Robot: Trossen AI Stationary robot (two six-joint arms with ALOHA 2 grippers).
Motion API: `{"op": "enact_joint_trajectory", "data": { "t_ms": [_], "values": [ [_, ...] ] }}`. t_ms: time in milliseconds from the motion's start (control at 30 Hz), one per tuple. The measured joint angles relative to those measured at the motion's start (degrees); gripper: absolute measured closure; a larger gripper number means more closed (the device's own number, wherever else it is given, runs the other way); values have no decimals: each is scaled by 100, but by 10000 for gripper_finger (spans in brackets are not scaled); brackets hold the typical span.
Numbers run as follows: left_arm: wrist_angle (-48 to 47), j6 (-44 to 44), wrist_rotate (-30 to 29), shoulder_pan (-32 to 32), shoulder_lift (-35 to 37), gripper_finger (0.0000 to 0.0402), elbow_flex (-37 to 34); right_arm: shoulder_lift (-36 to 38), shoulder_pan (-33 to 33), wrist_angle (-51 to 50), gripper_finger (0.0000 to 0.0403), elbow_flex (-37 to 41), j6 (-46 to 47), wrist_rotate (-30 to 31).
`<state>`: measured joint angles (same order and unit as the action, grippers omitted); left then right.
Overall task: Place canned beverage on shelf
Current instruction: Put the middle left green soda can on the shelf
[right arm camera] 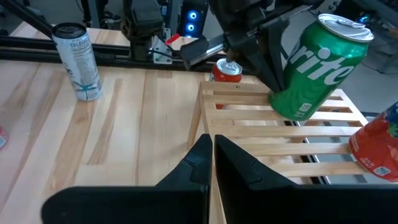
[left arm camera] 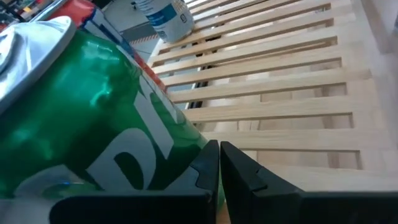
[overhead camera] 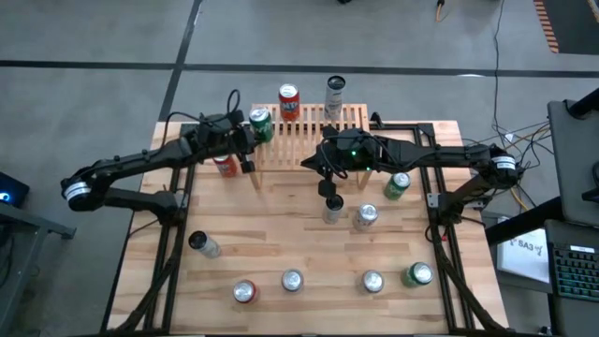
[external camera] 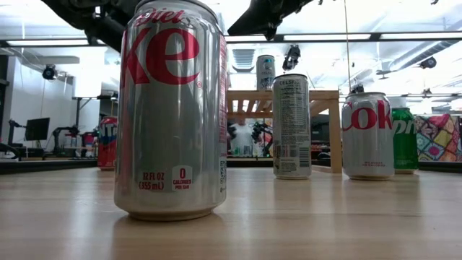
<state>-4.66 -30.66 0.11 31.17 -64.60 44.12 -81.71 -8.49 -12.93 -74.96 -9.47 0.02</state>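
While the slatted light-wood shelf (overhead camera: pixel 314 131) stands at the bench's (overhead camera: pixel 281 225) twelve o'clock edge, a glossy green can (overhead camera: pixel 260 124) stands on its nine o'clock end, touching the clenched, empty left pincer (overhead camera: pixel 249 134). The right pincer (right arm camera: pixel 211 146), clenched on nothing, hovers at the shelf's six o'clock side. A red can (overhead camera: pixel 288 100) and a slim white can (overhead camera: pixel 334 96) stand on the slats.

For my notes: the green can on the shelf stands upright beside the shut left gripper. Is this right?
Yes. The green can on the shelf stands upright beside the shut left gripper; the right wrist view shows it.
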Motion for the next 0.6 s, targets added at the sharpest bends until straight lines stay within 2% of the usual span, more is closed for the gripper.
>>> {"op": "enact_joint_trajectory", "data": {
  "t_ms": [133,600],
  "values": [
    [-27,-33,-248,64,33,401,0,0,0,0,394,0,9,1],
    [-240,-35,-168,169,161,401,8,0,0,0,394,2,4,4]
  ]
}}
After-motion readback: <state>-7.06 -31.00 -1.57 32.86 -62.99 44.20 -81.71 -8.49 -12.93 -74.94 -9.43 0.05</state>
